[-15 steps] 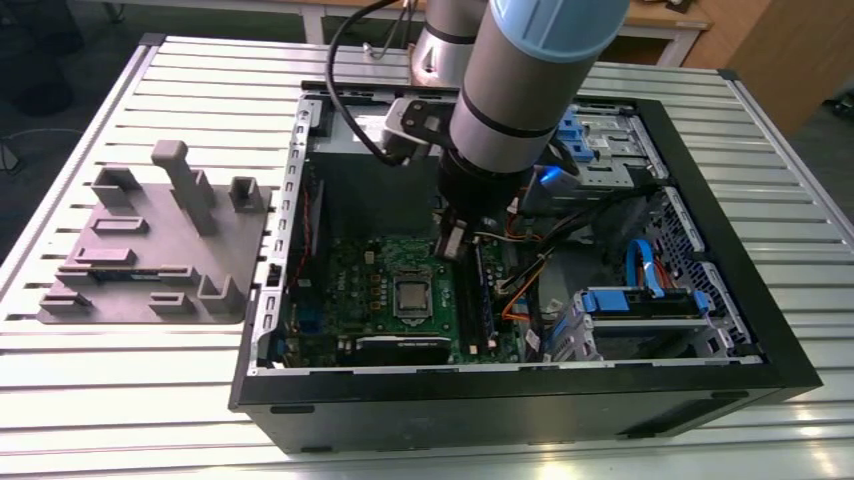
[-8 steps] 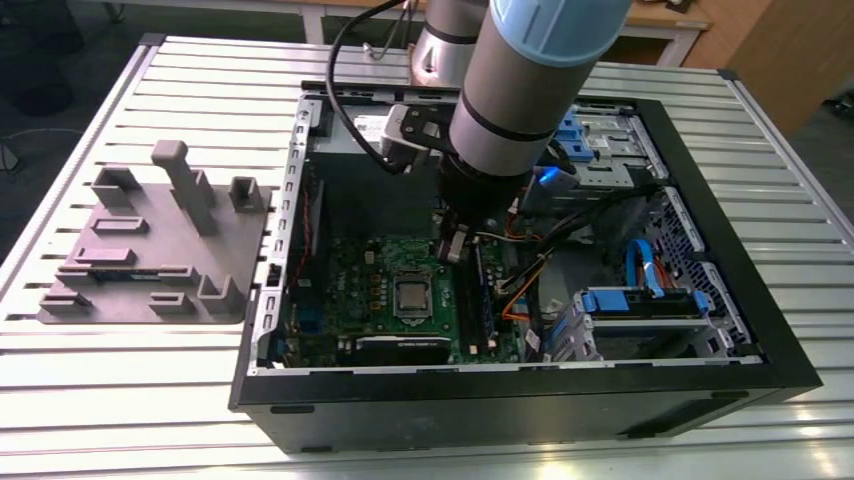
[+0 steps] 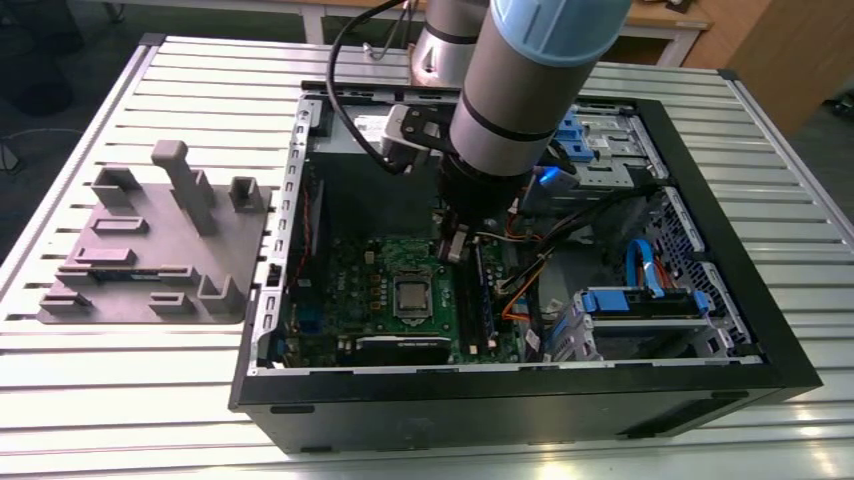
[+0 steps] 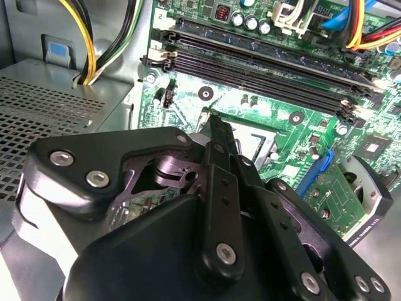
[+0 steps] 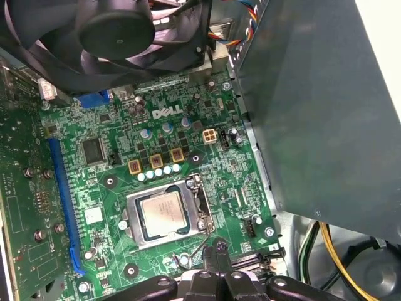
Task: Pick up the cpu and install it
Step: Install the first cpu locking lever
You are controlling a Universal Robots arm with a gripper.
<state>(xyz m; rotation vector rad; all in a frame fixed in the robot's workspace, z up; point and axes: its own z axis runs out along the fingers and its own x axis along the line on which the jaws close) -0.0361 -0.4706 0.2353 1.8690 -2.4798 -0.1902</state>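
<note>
Inside the open computer case (image 3: 534, 405), on the green motherboard (image 3: 350, 290), the cpu (image 3: 411, 296) lies flat in its socket. The socket sits about midway across the board, towards the edge of the board farthest from the case's black wall at the front of the exterior view. In the first wrist view the cpu (image 5: 161, 213) shows its silvery top with a pale rim. The metal frame of the socket (image 5: 202, 207) surrounds it on all sides, and the chip looks level and square to that frame.

The gripper (image 3: 457, 245) hangs on the arm above the board, just past the socket's edge and not touching the cpu. In the first wrist view the gripper (image 5: 217, 246) has its two fingertips (image 5: 210, 248) drawn together with nothing between them. A thin metal lever (image 5: 195, 252) of the socket runs just beside them. In the second wrist view the gripper (image 4: 216, 122) narrows to one closed tip aimed at the socket's corner. The long dark memory slots (image 4: 263, 63) lie beyond that corner, along the edge of the motherboard (image 4: 276, 106).

A black fan (image 5: 119, 28) overhangs one edge of the motherboard (image 5: 188, 113), and a big grey box (image 5: 326, 106) stands along the neighbouring edge.

The case rests on a slatted metal table (image 3: 107, 400). A grey moulded tray (image 3: 160, 260) lies near the table's edge on the exterior view's left, just beside the case.
</note>
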